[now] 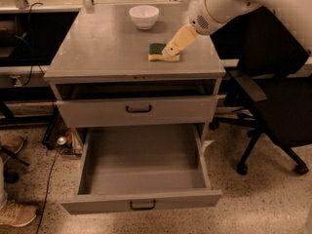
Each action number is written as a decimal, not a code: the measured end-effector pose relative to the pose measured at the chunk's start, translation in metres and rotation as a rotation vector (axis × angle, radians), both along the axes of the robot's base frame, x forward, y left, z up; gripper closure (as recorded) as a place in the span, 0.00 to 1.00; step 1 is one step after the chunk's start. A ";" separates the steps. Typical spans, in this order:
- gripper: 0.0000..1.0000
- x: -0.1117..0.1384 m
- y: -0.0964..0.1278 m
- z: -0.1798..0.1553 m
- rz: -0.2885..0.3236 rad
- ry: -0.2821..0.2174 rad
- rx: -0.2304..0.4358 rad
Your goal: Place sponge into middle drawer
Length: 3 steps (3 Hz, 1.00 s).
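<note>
Grey cabinet [97,52] as anchor. Right of the cabinet, a black office chair [278,111]. Pulled well out of the cabinet's lower front, the middle drawer [146,199]. Reaching in from the cabinet's right, a white arm [229,4]. Over the cabinet top's right front, the yellow gripper [170,51], tilted down against the sponge; open or closed, cannot tell. At the top's back, a white bowl [144,16]. On the top's right front, the sponge [156,52], green side up.
</note>
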<state>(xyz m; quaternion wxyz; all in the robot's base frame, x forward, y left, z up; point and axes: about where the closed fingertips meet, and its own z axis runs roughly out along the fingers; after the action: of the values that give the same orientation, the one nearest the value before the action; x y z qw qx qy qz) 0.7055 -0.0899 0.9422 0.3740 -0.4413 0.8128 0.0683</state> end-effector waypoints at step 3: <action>0.00 0.051 0.027 -0.046 -0.084 -0.001 0.015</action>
<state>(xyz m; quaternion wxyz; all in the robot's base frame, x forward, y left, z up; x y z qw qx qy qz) 0.7568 -0.0630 0.8957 0.3802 -0.4041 0.8299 0.0583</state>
